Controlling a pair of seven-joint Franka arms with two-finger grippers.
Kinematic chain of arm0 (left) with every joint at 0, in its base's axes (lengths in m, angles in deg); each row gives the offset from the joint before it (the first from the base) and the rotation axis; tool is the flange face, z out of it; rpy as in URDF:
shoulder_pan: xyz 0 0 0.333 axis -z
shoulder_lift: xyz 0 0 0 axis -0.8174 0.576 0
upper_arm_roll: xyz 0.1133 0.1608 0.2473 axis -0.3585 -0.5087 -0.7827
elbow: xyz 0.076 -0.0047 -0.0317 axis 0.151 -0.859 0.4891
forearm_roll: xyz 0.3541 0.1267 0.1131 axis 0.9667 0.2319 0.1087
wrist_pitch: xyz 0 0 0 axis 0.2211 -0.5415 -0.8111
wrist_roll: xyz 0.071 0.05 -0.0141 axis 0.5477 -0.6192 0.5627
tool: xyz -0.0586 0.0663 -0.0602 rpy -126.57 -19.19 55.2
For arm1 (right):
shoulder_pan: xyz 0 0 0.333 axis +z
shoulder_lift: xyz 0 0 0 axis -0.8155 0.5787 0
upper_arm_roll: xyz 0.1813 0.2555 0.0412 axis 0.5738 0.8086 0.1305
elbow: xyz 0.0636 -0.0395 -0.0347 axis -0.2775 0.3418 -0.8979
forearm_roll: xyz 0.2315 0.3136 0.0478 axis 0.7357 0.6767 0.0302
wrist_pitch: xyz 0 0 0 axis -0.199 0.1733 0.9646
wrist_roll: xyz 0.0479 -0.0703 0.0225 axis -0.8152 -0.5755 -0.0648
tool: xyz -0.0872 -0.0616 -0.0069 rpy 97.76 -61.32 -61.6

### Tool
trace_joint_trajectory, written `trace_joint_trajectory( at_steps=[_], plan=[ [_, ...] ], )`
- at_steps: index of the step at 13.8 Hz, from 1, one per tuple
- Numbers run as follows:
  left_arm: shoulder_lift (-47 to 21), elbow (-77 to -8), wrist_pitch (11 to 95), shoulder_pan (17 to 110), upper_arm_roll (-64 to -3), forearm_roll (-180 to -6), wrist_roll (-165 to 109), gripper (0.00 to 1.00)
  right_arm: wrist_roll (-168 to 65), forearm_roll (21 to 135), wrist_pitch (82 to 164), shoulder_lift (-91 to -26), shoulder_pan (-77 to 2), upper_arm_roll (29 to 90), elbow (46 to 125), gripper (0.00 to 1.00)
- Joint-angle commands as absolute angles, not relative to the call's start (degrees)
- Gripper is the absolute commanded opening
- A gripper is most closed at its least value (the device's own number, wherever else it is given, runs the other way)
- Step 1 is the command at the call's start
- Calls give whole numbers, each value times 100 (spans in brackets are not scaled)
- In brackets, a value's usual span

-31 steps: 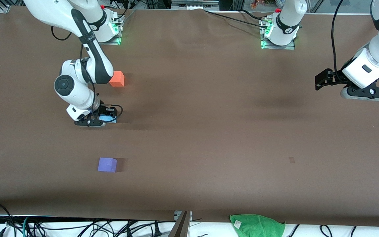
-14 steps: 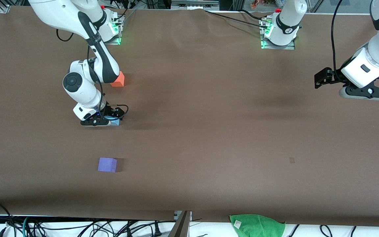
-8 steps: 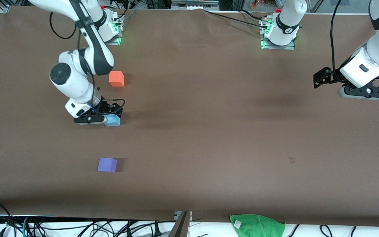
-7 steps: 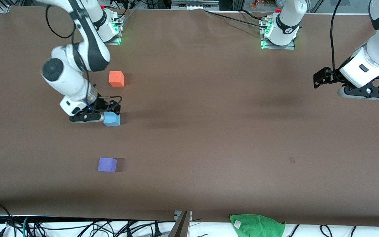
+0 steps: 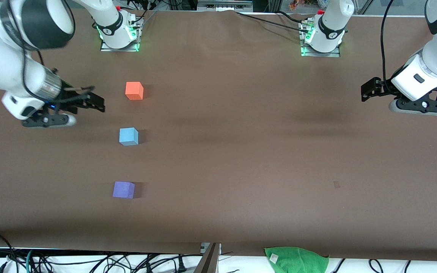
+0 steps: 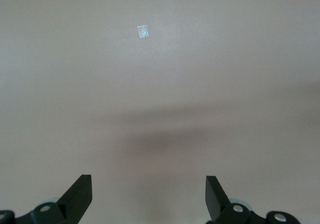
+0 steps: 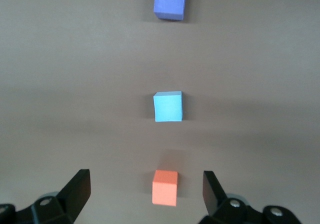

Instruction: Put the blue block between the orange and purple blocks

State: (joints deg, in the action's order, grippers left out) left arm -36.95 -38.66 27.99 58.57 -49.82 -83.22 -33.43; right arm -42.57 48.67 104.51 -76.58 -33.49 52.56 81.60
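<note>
The blue block [image 5: 128, 136] sits on the brown table, in line between the orange block [image 5: 134, 90] and the purple block [image 5: 123, 189]. It is nearer to the front camera than the orange one and farther than the purple one. No gripper touches it. My right gripper [image 5: 48, 120] is raised over bare table, toward the right arm's end from the blocks. The right wrist view shows it open and empty [image 7: 145, 184], with the orange block [image 7: 165, 188], the blue block [image 7: 168, 106] and the purple block [image 7: 170, 1] in a row below. My left gripper [image 5: 419, 108] waits open [image 6: 147, 184] over bare table at the left arm's end.
A green cloth [image 5: 296, 259] lies at the table's edge nearest the front camera. A small tape mark [image 5: 336, 184] is on the table toward the left arm's end, and it shows in the left wrist view [image 6: 143, 31]. Cables hang below the table's edge.
My right gripper has opened, let go of the blue block, risen and drawn away toward the right arm's end. The blue block stays on the table. The left arm has barely moved.
</note>
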Motion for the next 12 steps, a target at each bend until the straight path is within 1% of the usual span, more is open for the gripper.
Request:
trace_joint_trajectory(
  at_steps=[1,2,4,6,7,9,12],
  plan=[
    [-3611,-3668,2655,5861,-4987,-8460,-3395,100,-4475,4769,10116,-8100,-3355,5077,8021,99],
    [-3611,-3668,2655,5861,-4987,-8460,-3395,100,-4501,4760,9881,-8292,-3355,4989,8073,99],
    [-3611,-3668,2612,5861,-4987,-8460,-3386,100,-4537,4533,9738,-8575,-3355,4935,8276,99],
    [-3611,-3668,2594,5861,-4987,-8468,-3395,100,-4711,4329,9703,-8567,-3442,4970,8241,99],
    [-3611,-3668,2594,5861,-4987,-8460,-3395,100,-4782,4329,9703,-8558,-3677,5135,8241,99],
    [-3611,-3668,2594,5861,-4987,-8460,-3395,100,-4940,4320,9694,-8549,-4397,5828,8232,99],
    [-3611,-3668,2585,5861,-4987,-8460,-3395,100,-5011,4312,9650,-8497,-4497,5910,8154,99]
  ],
)
